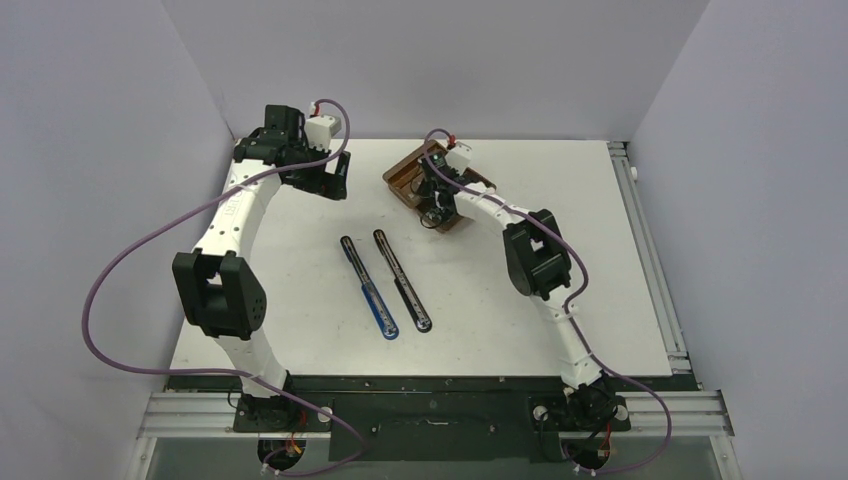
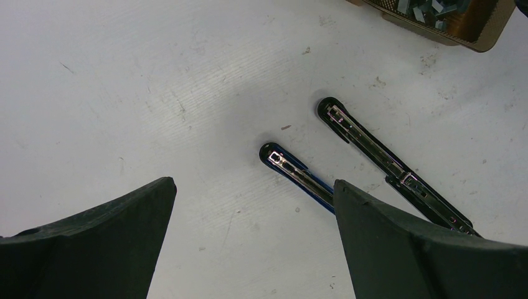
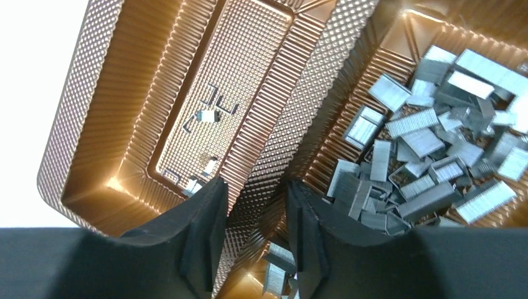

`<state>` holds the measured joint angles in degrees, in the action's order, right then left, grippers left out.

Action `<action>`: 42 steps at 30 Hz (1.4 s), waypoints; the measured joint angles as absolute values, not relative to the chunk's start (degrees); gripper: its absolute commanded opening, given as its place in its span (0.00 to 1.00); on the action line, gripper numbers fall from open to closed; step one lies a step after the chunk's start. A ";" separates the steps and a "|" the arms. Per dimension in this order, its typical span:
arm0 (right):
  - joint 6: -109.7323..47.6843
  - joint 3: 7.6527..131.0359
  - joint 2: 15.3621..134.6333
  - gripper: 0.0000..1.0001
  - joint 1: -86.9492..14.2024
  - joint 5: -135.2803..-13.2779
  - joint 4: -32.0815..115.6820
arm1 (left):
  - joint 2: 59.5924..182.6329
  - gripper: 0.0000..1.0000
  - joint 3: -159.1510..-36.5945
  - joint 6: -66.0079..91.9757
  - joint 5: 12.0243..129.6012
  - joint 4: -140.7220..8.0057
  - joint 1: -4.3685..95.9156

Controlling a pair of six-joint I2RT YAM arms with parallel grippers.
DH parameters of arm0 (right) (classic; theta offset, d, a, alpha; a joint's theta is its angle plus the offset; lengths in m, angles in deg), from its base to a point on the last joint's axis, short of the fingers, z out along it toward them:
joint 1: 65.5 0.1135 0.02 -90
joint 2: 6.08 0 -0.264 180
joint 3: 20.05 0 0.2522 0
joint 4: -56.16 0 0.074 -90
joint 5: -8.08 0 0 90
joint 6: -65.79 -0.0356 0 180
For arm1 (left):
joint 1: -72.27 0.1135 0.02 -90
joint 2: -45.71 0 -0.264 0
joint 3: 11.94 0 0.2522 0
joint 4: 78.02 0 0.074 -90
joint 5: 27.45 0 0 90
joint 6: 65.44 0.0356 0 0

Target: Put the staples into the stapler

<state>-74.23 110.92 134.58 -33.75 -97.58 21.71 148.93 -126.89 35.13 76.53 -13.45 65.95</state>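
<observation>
The right hand (image 3: 252, 233) is held low over the tray (image 3: 93, 124), fingers a little apart astride the ridge between its two compartments; nothing is seen clamped. The staples (image 3: 423, 162) are heaped in one compartment, with a few strays in the other. For a clean pick, the hand should be shifted over the heap and a single strip taken by its long sides. The left hand (image 2: 254, 187) is held wide apart over the table (image 2: 124, 93), near the blue stapler (image 2: 296, 173) and black stapler (image 2: 373, 148), both opened flat.
</observation>
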 measured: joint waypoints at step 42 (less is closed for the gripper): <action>-57.84 43.99 84.09 0.08 -45.32 -91.72 26.98 | 143.99 0.96 -115.68 32.64 80.35 -13.82 62.34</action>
